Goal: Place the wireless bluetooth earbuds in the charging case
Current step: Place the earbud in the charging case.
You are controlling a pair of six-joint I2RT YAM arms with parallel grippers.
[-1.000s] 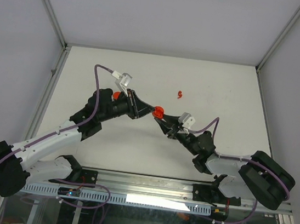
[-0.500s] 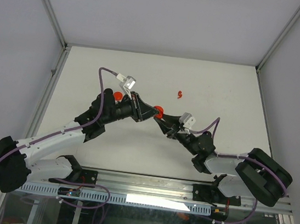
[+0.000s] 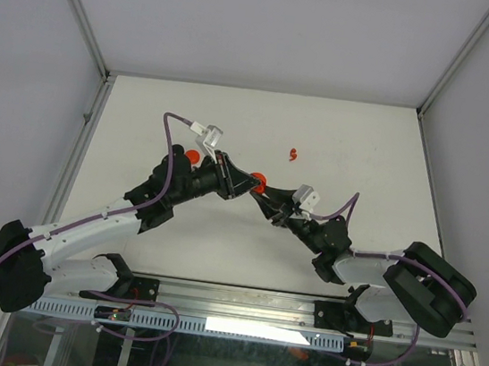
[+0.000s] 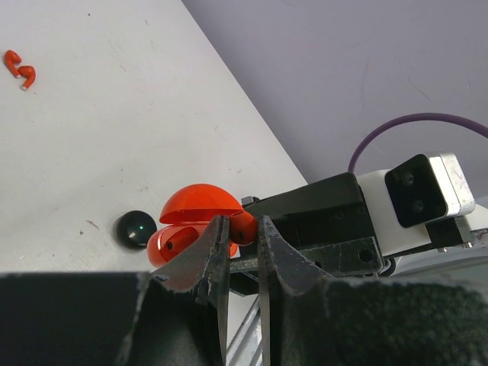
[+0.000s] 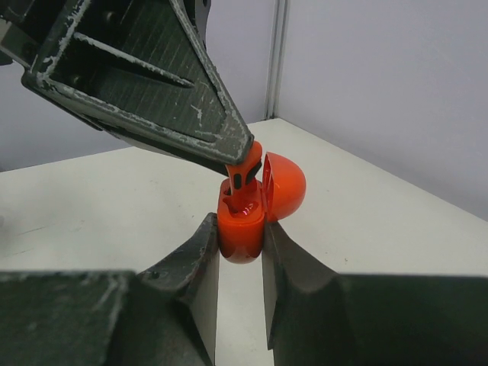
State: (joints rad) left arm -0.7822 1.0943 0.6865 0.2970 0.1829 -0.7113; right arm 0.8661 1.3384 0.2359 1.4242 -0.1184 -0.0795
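Earbuds (image 4: 27,74) three, all red; cases two.

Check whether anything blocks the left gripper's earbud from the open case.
Nothing visible does. The red earbud, in the left gripper, is at the mouth of the red case in the right gripper; its lid is swung aside.

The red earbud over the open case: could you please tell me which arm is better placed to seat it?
Left. The left pincer pinches the red earbud at the open red case's mouth, while the right pincer grips that case.
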